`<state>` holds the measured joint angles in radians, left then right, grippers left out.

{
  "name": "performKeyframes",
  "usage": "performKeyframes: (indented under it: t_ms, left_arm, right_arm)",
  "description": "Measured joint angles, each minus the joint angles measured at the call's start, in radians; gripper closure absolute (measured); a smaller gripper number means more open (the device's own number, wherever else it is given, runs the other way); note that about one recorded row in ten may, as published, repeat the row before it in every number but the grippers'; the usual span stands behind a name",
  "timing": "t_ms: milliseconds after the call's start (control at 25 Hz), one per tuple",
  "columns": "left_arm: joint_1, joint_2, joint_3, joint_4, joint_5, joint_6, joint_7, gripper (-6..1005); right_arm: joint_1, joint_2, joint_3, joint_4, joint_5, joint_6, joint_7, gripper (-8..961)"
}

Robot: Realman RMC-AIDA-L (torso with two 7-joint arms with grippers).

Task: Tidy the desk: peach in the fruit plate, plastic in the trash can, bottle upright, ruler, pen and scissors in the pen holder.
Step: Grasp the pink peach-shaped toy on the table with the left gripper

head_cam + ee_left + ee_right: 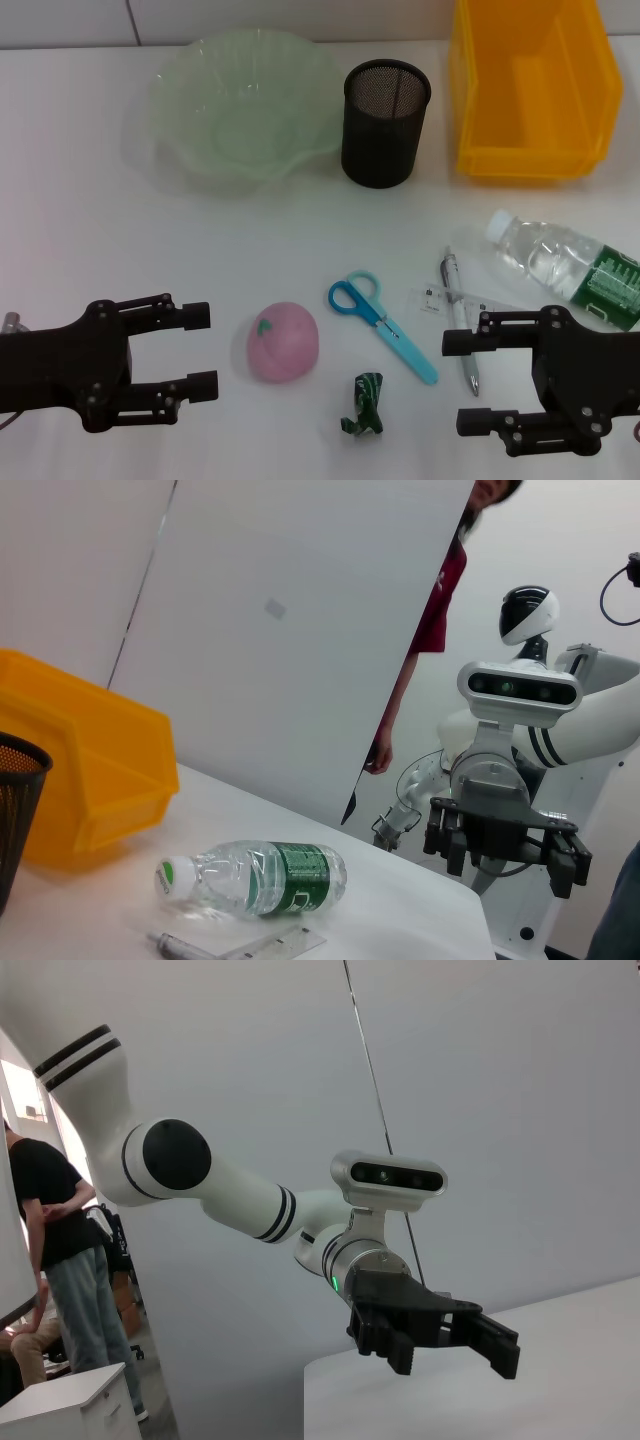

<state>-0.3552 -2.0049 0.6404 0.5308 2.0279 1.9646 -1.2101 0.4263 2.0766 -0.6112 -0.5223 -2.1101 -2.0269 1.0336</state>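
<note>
Peach, pink and round, lies on table.

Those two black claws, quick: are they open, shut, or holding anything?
Left gripper: open, holding nothing, hovering beside the pink peach.
Right gripper: open, holding nothing, hovering next to the pen.

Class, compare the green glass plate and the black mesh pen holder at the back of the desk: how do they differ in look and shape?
The fruit plate is pale green, translucent, wide and shallow with a wavy rim; the pen holder is black mesh, narrow and tall with a straight round rim. The plate sits further toward the robot's left, the holder beside it. Both stand open side up and nothing shows inside either.
</note>
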Motion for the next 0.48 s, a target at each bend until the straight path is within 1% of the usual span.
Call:
performKeyframes:
  t_ms: [480]
  left_arm:
    - [-0.002, 0.0, -0.002, 0.0, 0.0, -0.003, 0.003, 238]
  right_arm:
    - [0.005, 0.0, -0.001, -0.001, 0.0, 0.001, -0.001, 291]
